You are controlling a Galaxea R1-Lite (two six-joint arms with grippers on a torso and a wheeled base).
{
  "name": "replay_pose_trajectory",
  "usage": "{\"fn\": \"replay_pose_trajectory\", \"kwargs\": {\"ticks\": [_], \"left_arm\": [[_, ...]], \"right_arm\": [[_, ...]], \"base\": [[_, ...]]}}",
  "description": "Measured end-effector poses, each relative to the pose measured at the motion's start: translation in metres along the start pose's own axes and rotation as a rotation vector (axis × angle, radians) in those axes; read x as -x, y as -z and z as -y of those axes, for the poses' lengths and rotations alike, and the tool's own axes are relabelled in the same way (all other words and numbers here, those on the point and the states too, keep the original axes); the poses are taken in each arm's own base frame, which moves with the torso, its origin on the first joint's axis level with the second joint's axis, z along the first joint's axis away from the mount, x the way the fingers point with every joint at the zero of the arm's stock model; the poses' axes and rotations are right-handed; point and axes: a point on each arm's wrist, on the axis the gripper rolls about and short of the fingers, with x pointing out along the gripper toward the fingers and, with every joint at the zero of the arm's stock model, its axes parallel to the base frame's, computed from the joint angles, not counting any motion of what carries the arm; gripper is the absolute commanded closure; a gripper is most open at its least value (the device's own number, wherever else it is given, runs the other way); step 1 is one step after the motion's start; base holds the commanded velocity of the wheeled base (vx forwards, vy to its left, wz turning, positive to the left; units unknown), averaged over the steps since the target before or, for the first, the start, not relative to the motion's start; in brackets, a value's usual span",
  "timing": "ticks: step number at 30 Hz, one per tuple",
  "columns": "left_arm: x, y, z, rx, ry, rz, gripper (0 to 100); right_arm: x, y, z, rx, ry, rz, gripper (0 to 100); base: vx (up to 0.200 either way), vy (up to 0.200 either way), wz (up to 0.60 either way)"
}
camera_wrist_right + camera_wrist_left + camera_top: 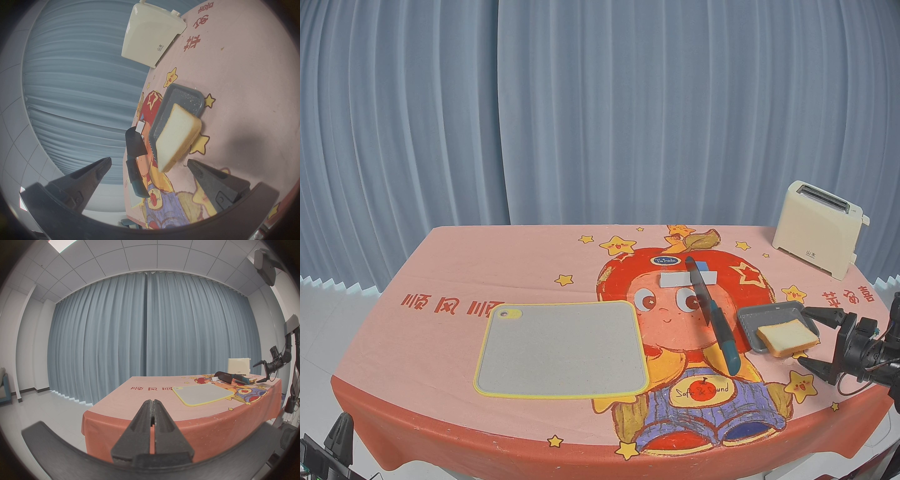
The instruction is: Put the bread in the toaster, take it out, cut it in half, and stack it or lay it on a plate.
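A slice of bread [788, 337] [177, 137] lies half on a small grey plate [765, 315] [182, 100] at the table's right. My right gripper [811, 337] [149, 165] is open just right of the bread, level with it, with its fingers spread wider than the slice. A cream toaster [819, 229] [152, 32] [239, 366] stands at the far right corner. A teal-handled knife [714, 314] [135, 162] lies left of the plate, and a grey cutting board [561, 349] [202, 393] with a yellow rim lies mid-table. My left gripper [152, 424] [328, 447] is shut, low off the table's left front corner.
A pink cartoon-printed cloth [487, 275] covers the table. A small white card [681, 279] lies under the knife blade. Blue curtains [600, 106] hang behind the table. Bare cloth lies left of and behind the cutting board.
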Motion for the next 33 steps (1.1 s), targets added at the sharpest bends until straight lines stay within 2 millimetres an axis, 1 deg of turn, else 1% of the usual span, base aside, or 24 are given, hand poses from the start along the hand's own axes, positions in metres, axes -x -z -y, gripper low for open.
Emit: {"fn": "replay_pose_trajectory", "kwargs": {"ticks": [8, 19, 33], "left_arm": [[0.0, 0.0, 0.0, 0.0, 0.0, 0.0, 100], [0.0, 0.0, 0.0, 0.0, 0.0, 0.0, 100], [0.0, 0.0, 0.0, 0.0, 0.0, 0.0, 100]], "right_arm": [[-0.01, -0.005, 0.006, -0.043, 0.007, 0.003, 0], [-0.014, -0.009, 0.006, -0.083, 0.004, 0.012, 0], [-0.02, -0.019, 0.006, -0.13, 0.011, 0.037, 0]], "base": [[0.0, 0.0, 0.0], [0.0, 0.0, 0.0], [0.0, 0.0, 0.0]]}}
